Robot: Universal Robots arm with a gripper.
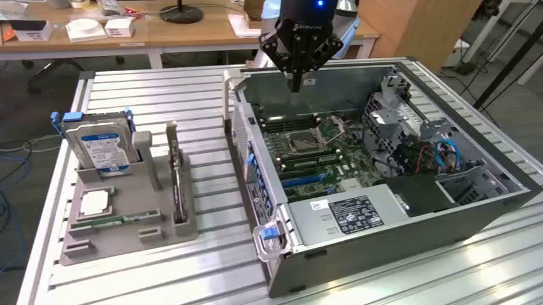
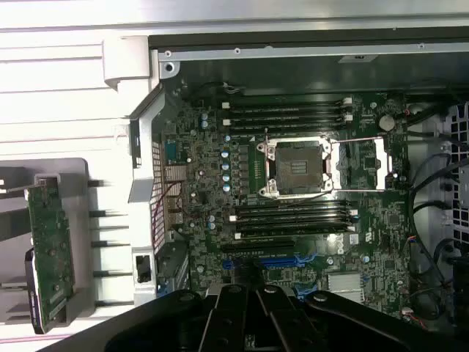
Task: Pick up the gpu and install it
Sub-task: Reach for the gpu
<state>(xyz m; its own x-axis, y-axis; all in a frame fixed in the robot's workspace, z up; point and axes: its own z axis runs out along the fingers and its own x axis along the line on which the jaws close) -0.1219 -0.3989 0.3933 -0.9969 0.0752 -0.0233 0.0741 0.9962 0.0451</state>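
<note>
- The slatted table (image 1: 152,95) carried two groups of things. The open computer case (image 1: 357,254) filled the exterior view's right half, and a grey holder (image 1: 127,241) sat well apart from it at 9 o'clock.
- The case lay on its side with the motherboard (image 1: 306,152) facing up. The blue expansion slots (image 1: 306,180) on it looked bare, so I judged that no card had been installed.
- The holder had the hard drive (image 1: 100,149) standing at its far end. The gpu (image 1: 177,178) stood on edge in a slot along the side nearest the case.
- The gpu's long axis ran roughly from 12 to 6 o'clock in the exterior view, parallel to the case's near wall. In the wrist view its green board face (image 2: 50,249) showed, upright in the holder and outside the case.
- From the gripper (image 1: 295,82), the gpu lay at about 7 to 8 o'clock in the exterior view. It was across the case wall, well apart and lower.
- The gripper hung above the far end of the case, over the motherboard, pointing straight down.
- Its fingers (image 2: 242,308) were closed together with nothing between them, and they touched nothing.
</note>
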